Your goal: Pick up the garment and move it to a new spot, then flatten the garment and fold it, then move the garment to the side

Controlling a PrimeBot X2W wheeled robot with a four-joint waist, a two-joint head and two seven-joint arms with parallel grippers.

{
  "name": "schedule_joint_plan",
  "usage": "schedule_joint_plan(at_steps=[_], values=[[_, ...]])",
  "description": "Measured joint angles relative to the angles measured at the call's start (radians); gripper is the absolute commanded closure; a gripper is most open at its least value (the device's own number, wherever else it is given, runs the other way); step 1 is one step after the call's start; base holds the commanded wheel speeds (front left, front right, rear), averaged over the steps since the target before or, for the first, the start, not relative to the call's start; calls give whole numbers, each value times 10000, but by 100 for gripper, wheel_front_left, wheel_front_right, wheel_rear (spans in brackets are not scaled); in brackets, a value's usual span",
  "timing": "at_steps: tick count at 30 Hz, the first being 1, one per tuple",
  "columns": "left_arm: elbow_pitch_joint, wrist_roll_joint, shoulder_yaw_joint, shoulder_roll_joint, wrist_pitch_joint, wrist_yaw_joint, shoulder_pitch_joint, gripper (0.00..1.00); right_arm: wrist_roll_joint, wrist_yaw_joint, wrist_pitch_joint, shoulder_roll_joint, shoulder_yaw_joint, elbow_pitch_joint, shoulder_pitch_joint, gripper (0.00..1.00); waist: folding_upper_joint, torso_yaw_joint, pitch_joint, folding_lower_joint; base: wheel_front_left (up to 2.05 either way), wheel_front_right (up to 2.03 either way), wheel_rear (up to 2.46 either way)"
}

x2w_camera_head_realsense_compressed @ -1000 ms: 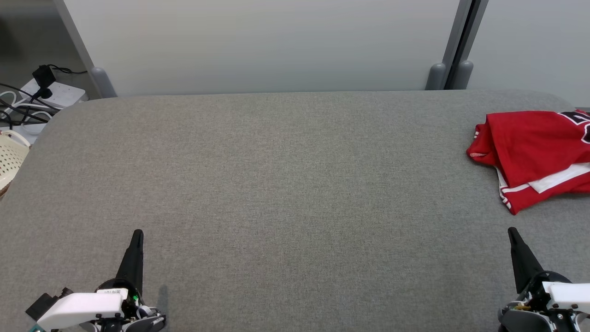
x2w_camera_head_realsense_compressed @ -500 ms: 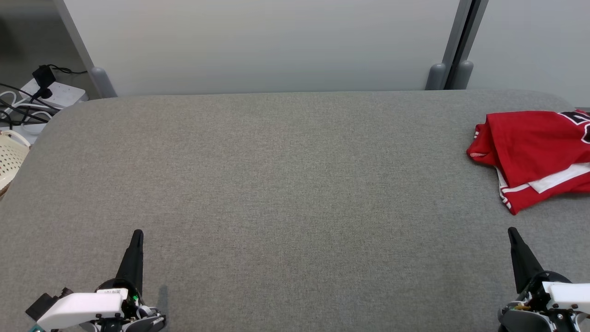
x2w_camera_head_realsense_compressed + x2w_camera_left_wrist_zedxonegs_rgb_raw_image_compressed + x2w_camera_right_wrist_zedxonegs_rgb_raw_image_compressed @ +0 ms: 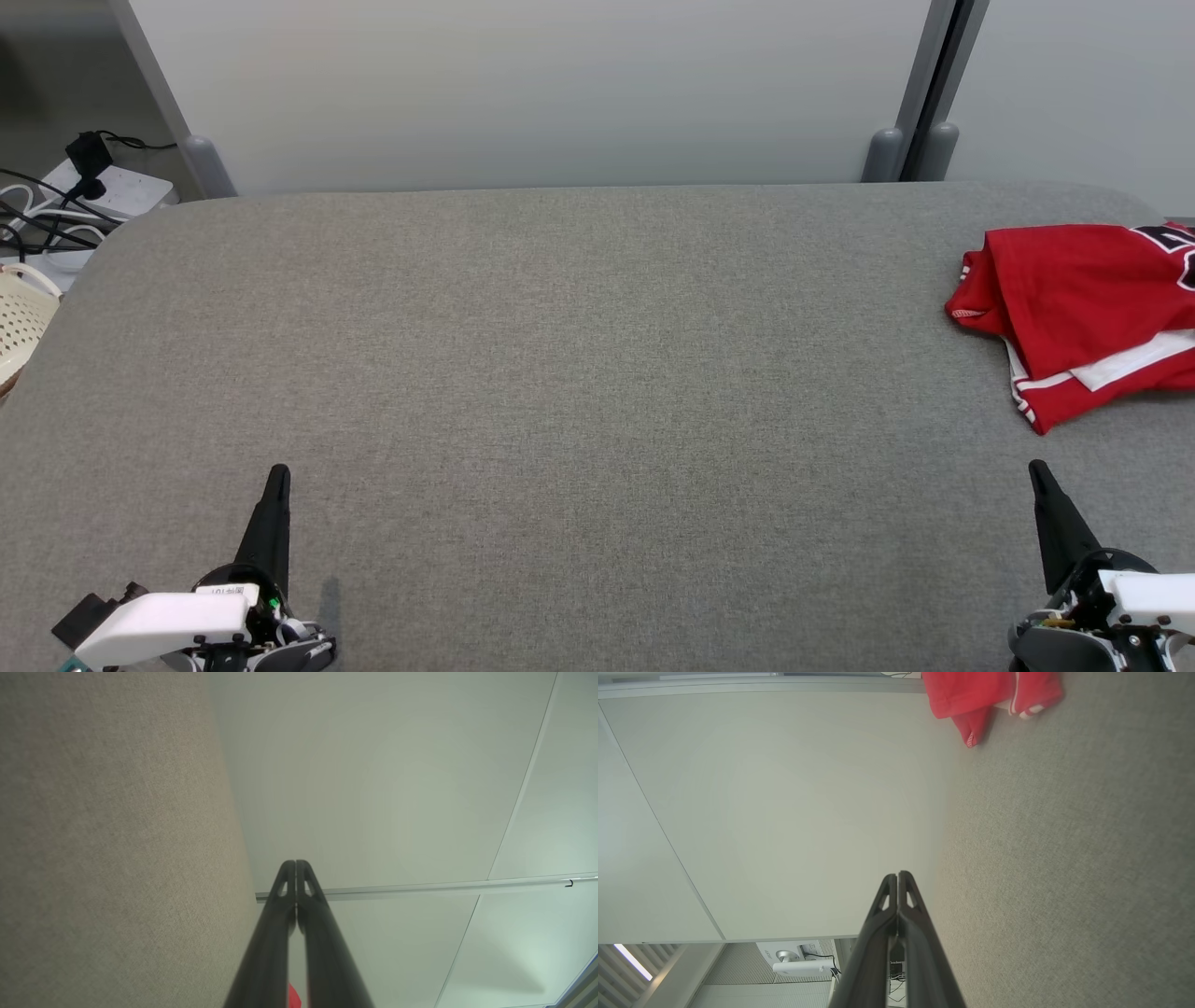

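From the head view, the folded red garment with white stripes [image 3: 1074,313] lies at the far right of the grey fabric tabletop [image 3: 579,373]. It looks already moved aside, so the right gripper [image 3: 1034,469] should stay clear. In the left wrist view, the left gripper [image 3: 295,863] is pressed together, empty. In the right wrist view, the right gripper's fingers likewise meet, well apart from the garment.

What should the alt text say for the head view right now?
A folded red garment lies at the right edge of a grey padded table. The left gripper and right gripper rest shut at the near corners, holding nothing.
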Motion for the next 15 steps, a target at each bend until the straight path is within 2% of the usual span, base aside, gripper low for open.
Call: schedule_joint_plan(at_steps=[15], values=[[0,0,2,-2,0,0,0,100,0,2,0,2,-2,0,-1,100,0,0,0,0,0,0,0]])
